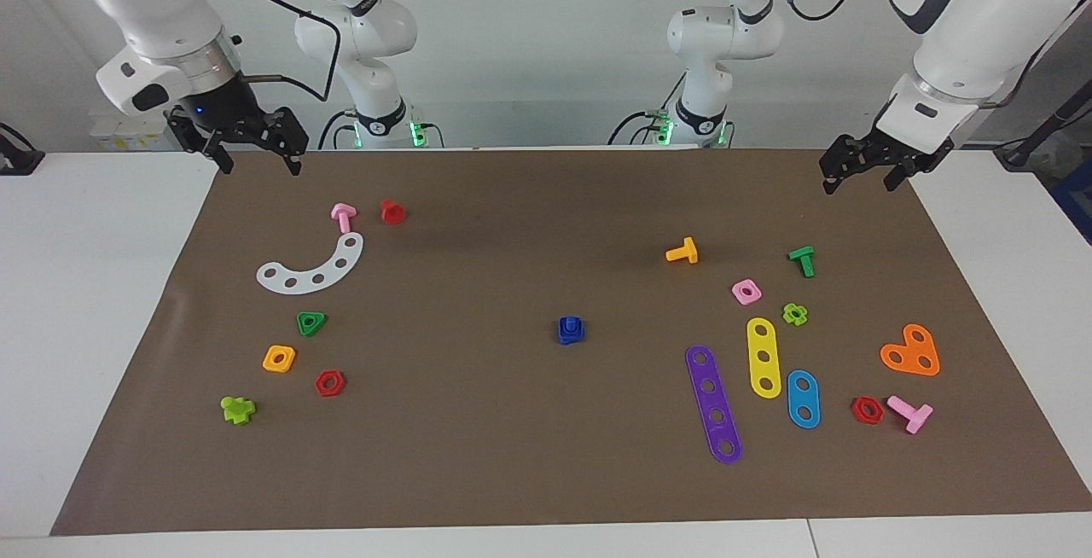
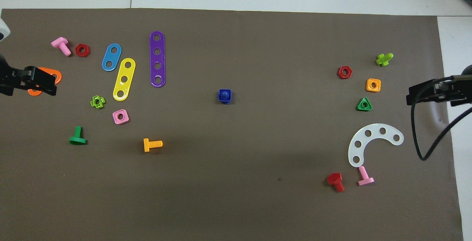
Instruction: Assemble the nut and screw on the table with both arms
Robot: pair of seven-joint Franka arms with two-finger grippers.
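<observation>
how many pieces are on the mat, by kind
loose screws: 6
loose nuts: 6
flat holed plates: 5
blue nut and blue screw, stacked together: 2
total: 19

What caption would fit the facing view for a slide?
Blue nut and screw sit joined mid-mat; left tool and right tool hang raised, holding nothing.

The nut [image 1: 572,330] sits mid-mat with the screw [image 1: 572,322] standing in it, while both grippers hang open, raised over the mat's [image 1: 512,456] left and right sides.
</observation>
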